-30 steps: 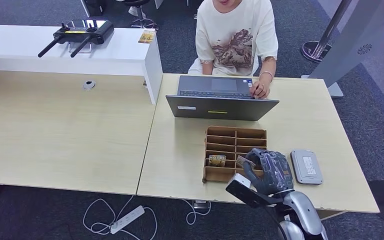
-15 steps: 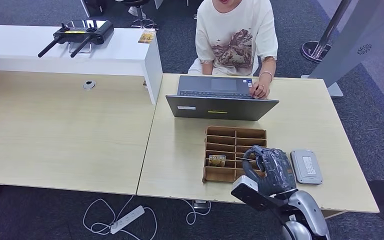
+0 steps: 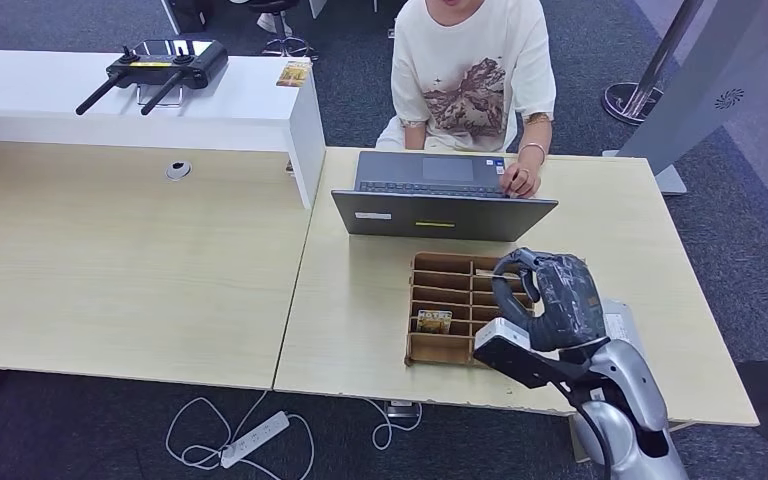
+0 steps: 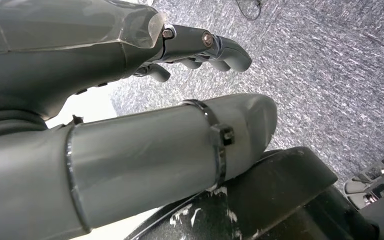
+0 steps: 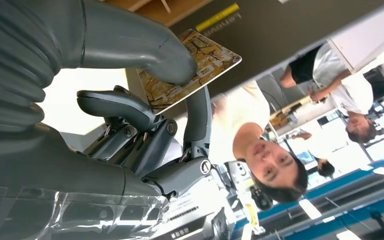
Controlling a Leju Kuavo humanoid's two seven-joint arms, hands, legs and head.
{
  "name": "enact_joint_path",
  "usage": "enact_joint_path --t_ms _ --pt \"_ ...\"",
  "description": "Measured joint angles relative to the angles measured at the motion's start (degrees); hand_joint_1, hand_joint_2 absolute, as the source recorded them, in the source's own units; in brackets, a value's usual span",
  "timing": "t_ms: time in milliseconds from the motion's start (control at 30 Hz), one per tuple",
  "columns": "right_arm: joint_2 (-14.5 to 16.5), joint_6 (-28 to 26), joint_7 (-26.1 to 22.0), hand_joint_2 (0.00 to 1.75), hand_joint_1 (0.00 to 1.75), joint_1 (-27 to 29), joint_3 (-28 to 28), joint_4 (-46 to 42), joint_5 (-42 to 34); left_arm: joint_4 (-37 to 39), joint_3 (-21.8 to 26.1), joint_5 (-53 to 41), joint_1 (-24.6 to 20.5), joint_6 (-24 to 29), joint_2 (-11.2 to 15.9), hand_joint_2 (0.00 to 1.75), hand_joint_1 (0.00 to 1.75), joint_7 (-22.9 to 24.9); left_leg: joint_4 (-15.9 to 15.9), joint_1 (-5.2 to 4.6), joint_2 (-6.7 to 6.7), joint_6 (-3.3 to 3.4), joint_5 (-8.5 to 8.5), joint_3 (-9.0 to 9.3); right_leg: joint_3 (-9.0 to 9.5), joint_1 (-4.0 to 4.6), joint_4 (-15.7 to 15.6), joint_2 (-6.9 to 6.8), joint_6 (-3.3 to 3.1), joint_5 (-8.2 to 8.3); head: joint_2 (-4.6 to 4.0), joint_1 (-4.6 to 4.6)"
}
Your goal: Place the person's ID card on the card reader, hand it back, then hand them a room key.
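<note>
At the near edge of the worktop [image 3: 360,290] the right hand [image 3: 550,300] is raised above the right side of the wooden compartment tray [image 3: 440,290], its fingers [image 5: 190,70] clamped on a room key card [image 5: 195,70] pinched under the thumb; the card has a brown-and-gold printed face, its lettering too turned to read. A second earlier this hand was lower, at the tray's near right compartments, and it has since lifted and moved toward the far edge. Another card [image 3: 434,321] stands in a near compartment, printed with what looks like "HOTEL". The grey card reader [image 3: 622,320] lies just right of the tray, partly hidden behind the hand. Farther on, a laptop [image 3: 445,210] sits open before a person [image 3: 475,80] at the far edge. The left hand [image 4: 200,47] hangs over carpet, fingers extended, holding nothing.
</note>
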Motion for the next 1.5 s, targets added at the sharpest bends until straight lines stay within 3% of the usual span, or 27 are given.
enact_joint_path --t_ms 833,1200,1500 --pt "1.31 1.17 -1.43 1.75 1.74 -18.83 1.15 1.63 -3.10 0.00 0.00 -1.93 -0.44 -0.67 0.00 0.00 0.00 -0.15 0.01 0.00 -0.01 -0.08 0.09 0.01 0.00 0.00 0.07 0.00 -0.04 0.05 0.00 0.00" --pt "3.46 2.80 0.80 1.75 1.75 -33.11 1.13 15.40 -3.19 0.00 0.00 -2.56 -1.04 -1.20 0.00 0.00 0.00 0.27 0.01 0.00 -0.03 -0.11 0.21 0.01 -0.01 0.00 0.10 -0.02 -0.11 0.14 0.00 0.00" --pt "6.09 1.94 3.90 1.75 1.75 -45.16 1.21 34.02 -1.91 0.00 0.00 -2.75 -1.08 -1.22 0.00 0.00 0.00 0.33 0.02 0.00 -0.04 -0.14 0.26 0.01 -0.02 0.00 0.14 -0.02 -0.14 0.17 0.00 0.00"
